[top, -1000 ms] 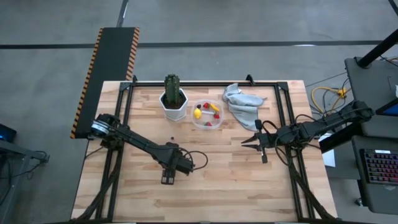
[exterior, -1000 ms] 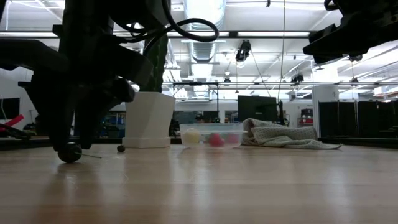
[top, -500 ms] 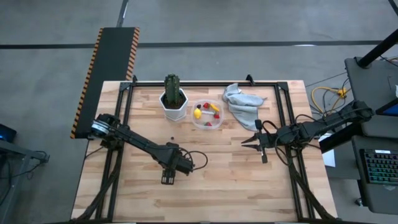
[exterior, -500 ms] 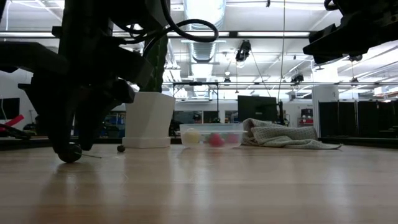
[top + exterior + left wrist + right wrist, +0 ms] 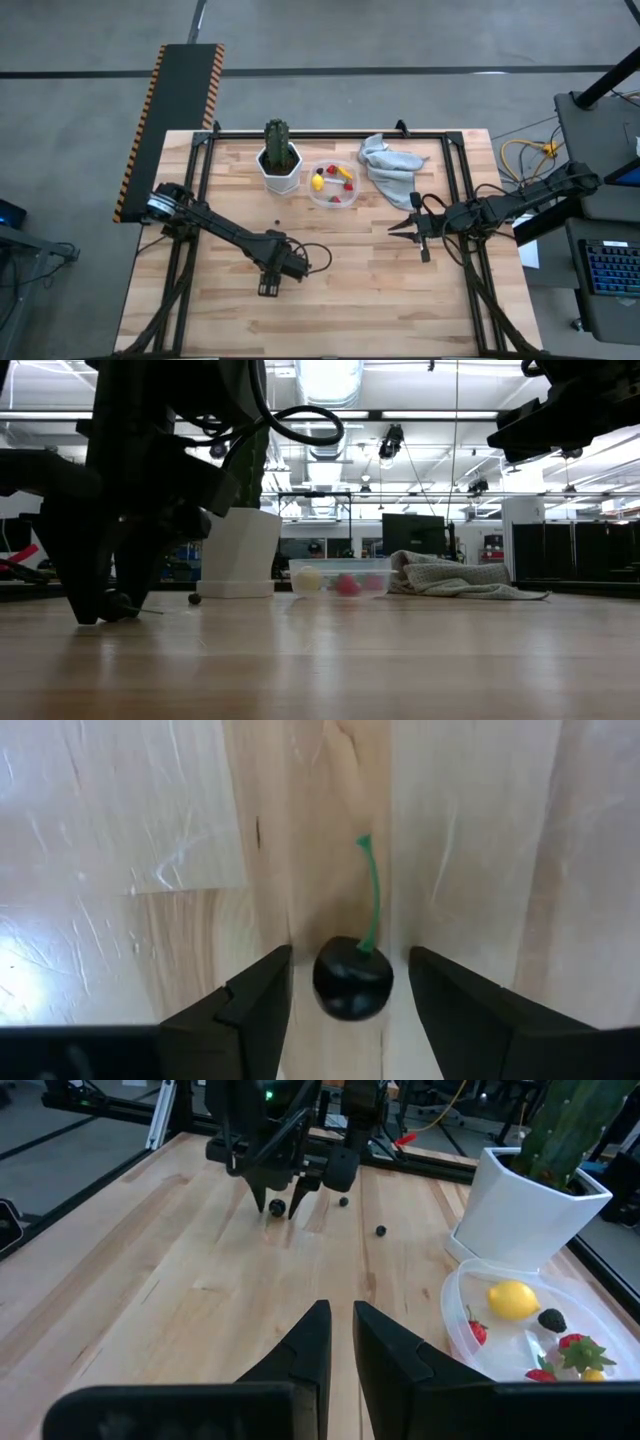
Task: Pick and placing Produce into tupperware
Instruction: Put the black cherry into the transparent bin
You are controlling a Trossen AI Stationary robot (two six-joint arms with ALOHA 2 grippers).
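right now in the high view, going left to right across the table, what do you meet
left gripper → cactus pot → tupperware with produce → grey cloth → right gripper

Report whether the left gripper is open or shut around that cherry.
Open. In the left wrist view, the left gripper has its fingers either side of the dark cherry, with gaps showing between each finger and the fruit.

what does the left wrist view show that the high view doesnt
Only the left wrist view shows the dark cherry with its green stem, lying on the wood between the open fingers of the left hand. Only the high view shows the tupperware with produce, the cactus, the cloth and the waiting right hand. Both show the wooden table.
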